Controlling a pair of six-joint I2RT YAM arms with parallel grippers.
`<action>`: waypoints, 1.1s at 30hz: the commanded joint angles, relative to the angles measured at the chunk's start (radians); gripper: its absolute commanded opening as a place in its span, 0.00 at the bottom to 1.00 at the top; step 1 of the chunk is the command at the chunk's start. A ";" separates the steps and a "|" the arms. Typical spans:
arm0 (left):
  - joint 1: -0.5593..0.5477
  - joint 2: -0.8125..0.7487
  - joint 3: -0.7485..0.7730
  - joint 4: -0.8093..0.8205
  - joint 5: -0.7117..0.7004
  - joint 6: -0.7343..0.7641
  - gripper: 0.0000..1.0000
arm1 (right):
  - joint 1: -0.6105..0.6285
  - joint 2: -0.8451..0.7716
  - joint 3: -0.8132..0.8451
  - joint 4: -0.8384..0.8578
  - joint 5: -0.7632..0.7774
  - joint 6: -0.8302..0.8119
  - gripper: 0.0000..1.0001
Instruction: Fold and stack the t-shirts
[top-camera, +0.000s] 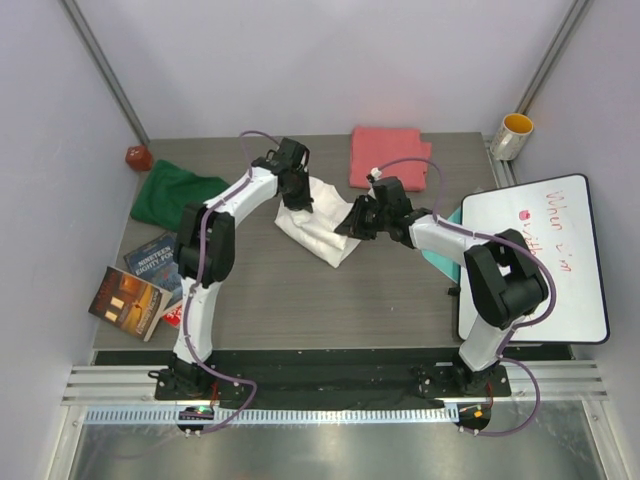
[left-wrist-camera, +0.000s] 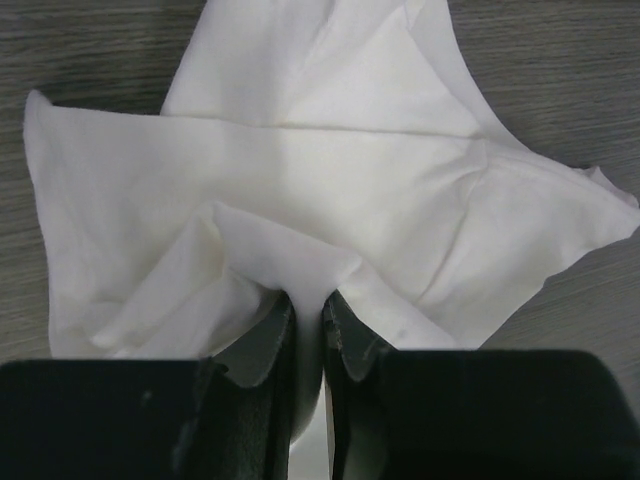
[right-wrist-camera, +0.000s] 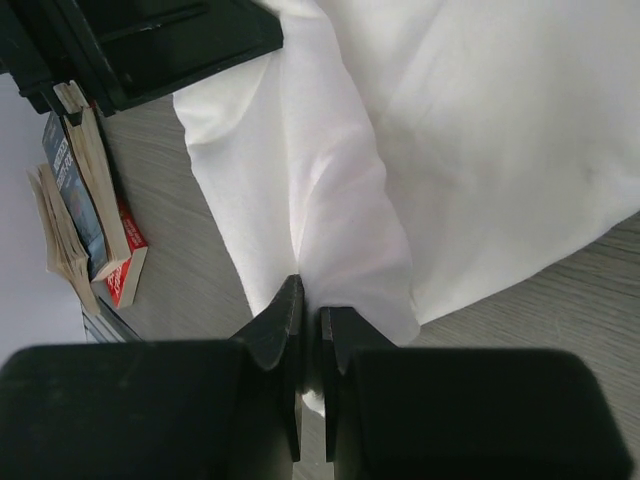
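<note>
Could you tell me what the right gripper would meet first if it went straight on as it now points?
The white t-shirt: the right gripper is shut on a fold of it, and more white cloth fills the line ahead; depth beyond is unclear.

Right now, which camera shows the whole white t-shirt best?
Top external: only it shows the white t-shirt nearly whole, outline and all. The left wrist view shows crumpled folds pinched by the left fingers; the right wrist view, one fold pinched by the right fingers.
</note>
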 joint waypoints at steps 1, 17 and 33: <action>0.005 0.029 0.068 0.047 0.024 0.033 0.15 | -0.019 0.000 -0.010 0.120 0.008 0.018 0.10; 0.013 0.111 0.202 0.076 -0.025 0.009 0.43 | -0.072 0.080 -0.039 0.272 0.015 0.079 0.41; 0.045 0.151 0.246 0.055 -0.097 -0.040 0.45 | -0.175 0.155 -0.096 0.522 -0.028 0.388 0.44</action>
